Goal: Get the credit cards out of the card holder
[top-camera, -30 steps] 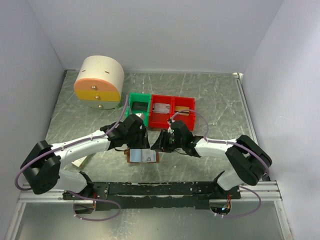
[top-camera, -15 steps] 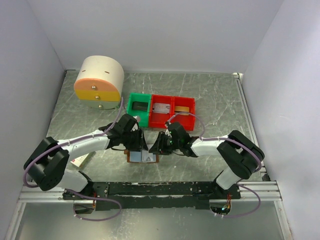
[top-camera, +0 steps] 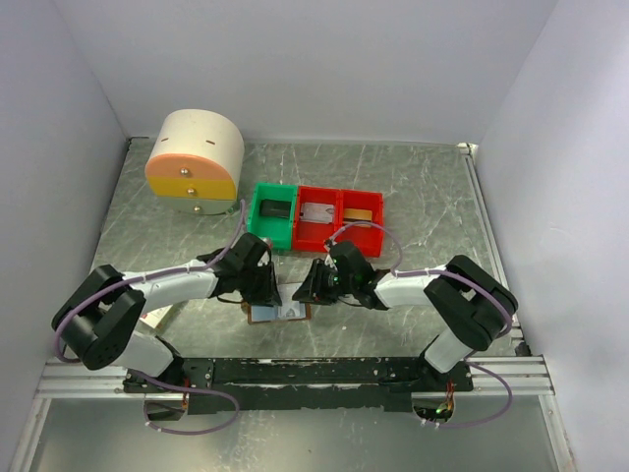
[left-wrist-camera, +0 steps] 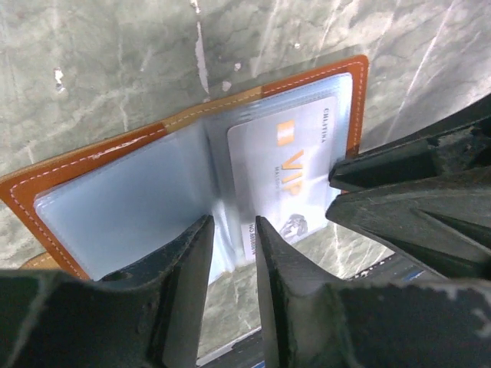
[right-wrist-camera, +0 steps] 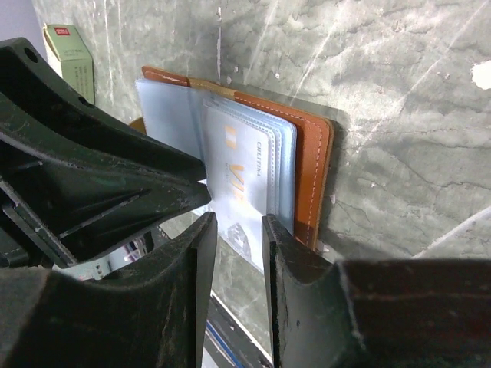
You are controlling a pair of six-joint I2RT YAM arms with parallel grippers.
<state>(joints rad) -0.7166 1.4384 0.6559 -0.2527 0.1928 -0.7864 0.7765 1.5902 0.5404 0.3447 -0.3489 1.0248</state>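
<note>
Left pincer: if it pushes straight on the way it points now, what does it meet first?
Most likely the near edge of the VIP card in the open card holder. The left pincer points right at it, straddling that edge. Depth is unclear, so it may already touch.

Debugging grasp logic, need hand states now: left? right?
Left hand: narrow gap around a card holder sleeve edge; grip cannot be told.
Right hand: closed on the card holder's sleeves.
</note>
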